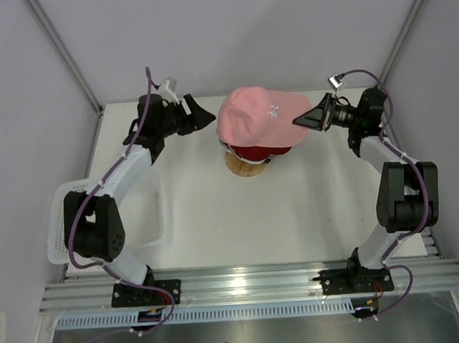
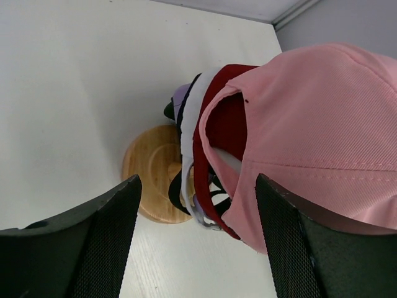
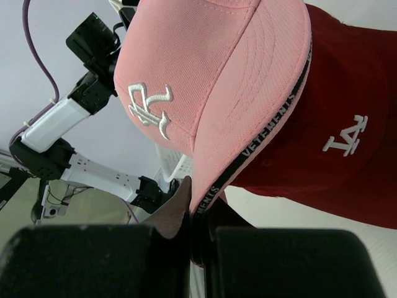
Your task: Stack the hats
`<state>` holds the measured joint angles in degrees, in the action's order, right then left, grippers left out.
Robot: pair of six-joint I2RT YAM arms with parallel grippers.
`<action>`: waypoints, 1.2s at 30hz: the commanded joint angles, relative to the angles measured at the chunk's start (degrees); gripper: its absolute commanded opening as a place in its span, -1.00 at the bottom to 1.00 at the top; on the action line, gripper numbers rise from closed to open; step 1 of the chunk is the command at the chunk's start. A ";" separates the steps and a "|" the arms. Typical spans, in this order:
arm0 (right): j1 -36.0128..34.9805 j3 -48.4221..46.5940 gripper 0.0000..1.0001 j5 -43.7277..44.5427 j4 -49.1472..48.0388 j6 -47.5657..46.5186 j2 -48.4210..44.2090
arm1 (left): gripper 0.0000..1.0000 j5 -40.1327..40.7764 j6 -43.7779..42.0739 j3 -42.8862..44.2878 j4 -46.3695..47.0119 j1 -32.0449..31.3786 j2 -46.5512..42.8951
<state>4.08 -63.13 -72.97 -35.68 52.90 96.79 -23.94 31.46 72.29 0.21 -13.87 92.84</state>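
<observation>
White table point(image 1: 217, 212), pink hat point(image 1: 261, 115) topmost

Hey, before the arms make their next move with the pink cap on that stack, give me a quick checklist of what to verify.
1. The right gripper is shut on the brim of the pink cap: ok.
2. The left gripper is open, gripping nothing: ok.
3. The pink cap lies over the red cap: ok.
4. Edges of the white cap and lavender cap show beneath the red: ok.
5. The stack rests on the wooden stand: ok.
6. The pink cap is seated fully down: cannot tell.
</observation>
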 commanded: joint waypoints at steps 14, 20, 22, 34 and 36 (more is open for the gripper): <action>1.81 -7.00 -1.00 2.65 -52.47 45.87 13.07 | 0.48 -6.47 -3.77 4.61 -3.54 -0.98 0.42; 0.85 -8.32 -1.00 2.66 -52.38 47.20 12.81 | 0.49 -4.53 -5.27 2.59 -3.90 -0.90 -1.78; 0.76 -9.20 -1.00 2.31 -52.21 47.38 12.11 | 0.49 -5.93 -4.66 2.15 -2.59 -0.90 -2.13; 0.58 -4.90 -1.00 2.31 -51.59 45.45 12.19 | 0.49 -6.65 -0.44 4.35 -0.56 -0.99 1.99; 0.58 -4.54 -1.00 1.96 -51.68 45.27 11.93 | 0.49 -5.85 1.49 5.05 1.53 -0.99 3.22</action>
<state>4.89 -67.90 -71.37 -72.77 98.48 110.45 -30.35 30.20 74.56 -1.83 -14.50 94.45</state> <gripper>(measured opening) 0.049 0.745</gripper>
